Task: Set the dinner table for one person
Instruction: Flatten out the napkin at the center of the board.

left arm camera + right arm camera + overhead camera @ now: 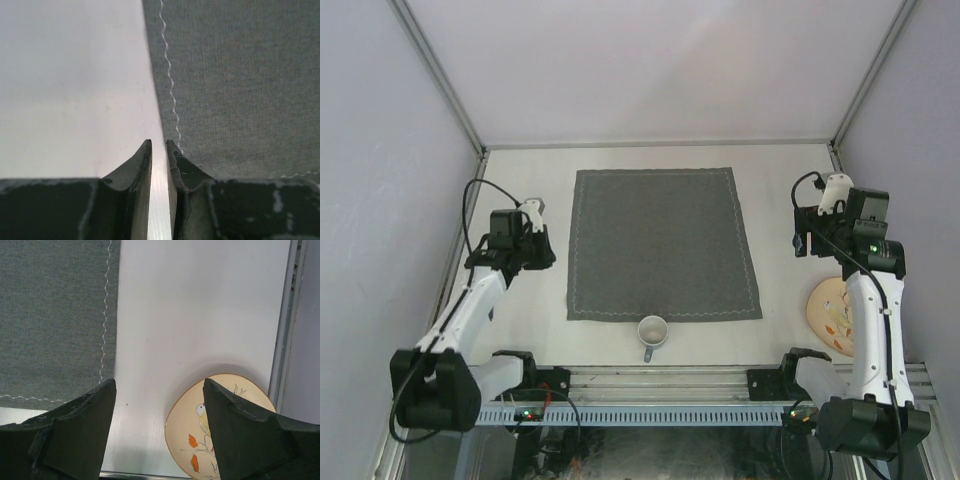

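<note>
Left hand [159, 145], narrowed to an empty slit, hovers at the cloth [663, 243] edge, and right hand [157, 382], spread wide and empty, hangs over the plate [187, 425] on the bench [780, 170] underneath; likely next: grasp plate rim, move it onto cloth.

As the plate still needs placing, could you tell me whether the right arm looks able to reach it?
Probably yes: the plate lies uncovered on the table right by the open right gripper, with nothing between them.

Grey cloth [663, 243], white zigzag stitching; cream plate [187, 422], bird and orange marks; off-white dinner table [530, 175].
</note>
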You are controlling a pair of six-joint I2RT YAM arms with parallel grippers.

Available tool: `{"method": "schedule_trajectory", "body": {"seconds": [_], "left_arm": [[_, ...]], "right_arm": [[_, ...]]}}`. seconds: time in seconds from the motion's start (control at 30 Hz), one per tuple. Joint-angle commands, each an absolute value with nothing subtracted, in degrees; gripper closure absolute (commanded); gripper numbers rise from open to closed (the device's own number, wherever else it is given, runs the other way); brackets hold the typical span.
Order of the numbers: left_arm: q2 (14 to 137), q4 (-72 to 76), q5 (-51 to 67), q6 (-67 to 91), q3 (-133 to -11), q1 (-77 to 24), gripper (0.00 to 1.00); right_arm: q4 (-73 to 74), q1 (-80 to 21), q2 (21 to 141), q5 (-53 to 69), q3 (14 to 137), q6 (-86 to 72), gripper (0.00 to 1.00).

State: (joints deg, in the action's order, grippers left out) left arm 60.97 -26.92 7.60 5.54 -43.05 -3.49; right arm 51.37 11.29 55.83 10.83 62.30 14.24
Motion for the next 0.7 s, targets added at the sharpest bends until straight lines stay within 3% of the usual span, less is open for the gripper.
{"method": "schedule_trajectory", "body": {"seconds": [0.0,0.3,0.43,0.67], "left_arm": [[67.9,-26.9,16.8,9.6,-42.1,-2.7,0.79],[75.5,-31.3,24.3,9.3,-40.8,-2.3,0.81],[77.4,-32.7,27.1,6.4,-43.0,-1.6,0.95],[70.4,-24.8,25.3,6.2,-38.8,-0.3,0.94]], "right_arm": [[50.8,11.5,56.2,10.7,63.3,13.2,0.30],[51.4,11.5,54.3,9.9,63.3,13.4,0.30],[51.3,11.5,54.1,9.5,63.2,13.4,0.30],[51.7,11.5,53.5,8.0,64.2,14.5,0.29]]}}
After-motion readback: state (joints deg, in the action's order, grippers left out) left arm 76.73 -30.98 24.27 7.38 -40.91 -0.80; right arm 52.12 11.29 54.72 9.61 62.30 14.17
